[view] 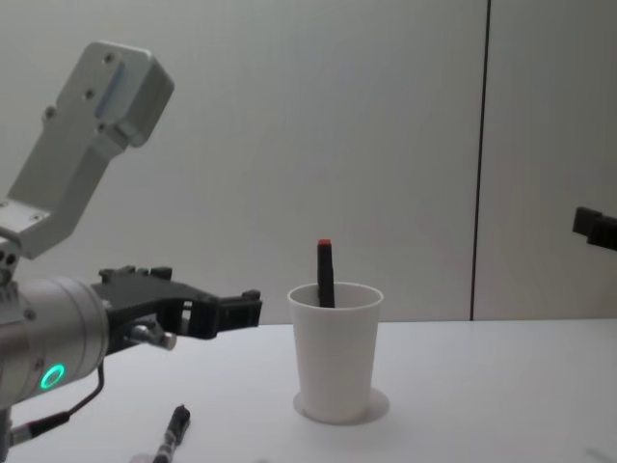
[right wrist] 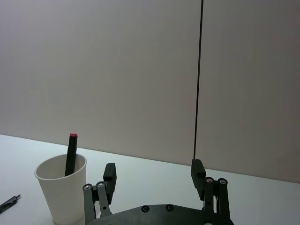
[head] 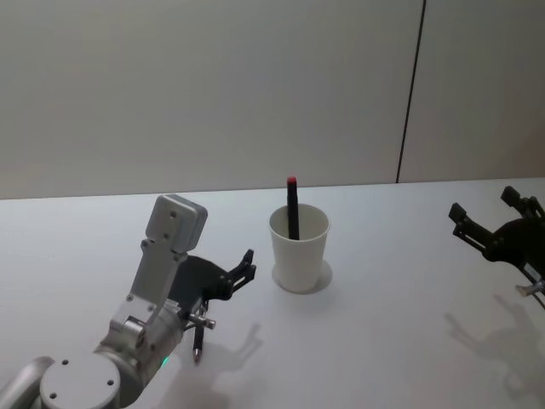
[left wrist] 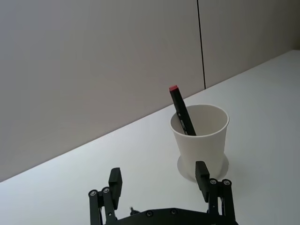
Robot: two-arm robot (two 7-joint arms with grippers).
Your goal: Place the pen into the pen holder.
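1. The red-capped black pen (head: 292, 209) stands inside the white paper cup (head: 300, 256). It leans on the cup's wall with its red end poking well above the rolled rim. That's how a pen settles when it goes in point-down: the cup props it, nothing else holds it.
2. The cup stands upright on the white table (head: 383, 324), near the middle and between the two arms, so either arm could reach it.
3. The left gripper (head: 250, 266) hovers just beside the cup on the robot's left, above the tabletop and pointing at the cup. Its fingers are spread wide with nothing between them. I read that as a hand that is done with the pen, not one going for a grasp.
4. A second pen (view: 176, 424) lies flat on the table under the left arm, well short of the cup and touched by nothing. Whether it belongs to the job, I can't tell.
5. The right gripper (head: 484, 204) hangs off at the table's right side, well apart from the cup, fingers also wide and empty. It looks parked.
6. Judging from the pen sitting in the holder, the task looks complete.
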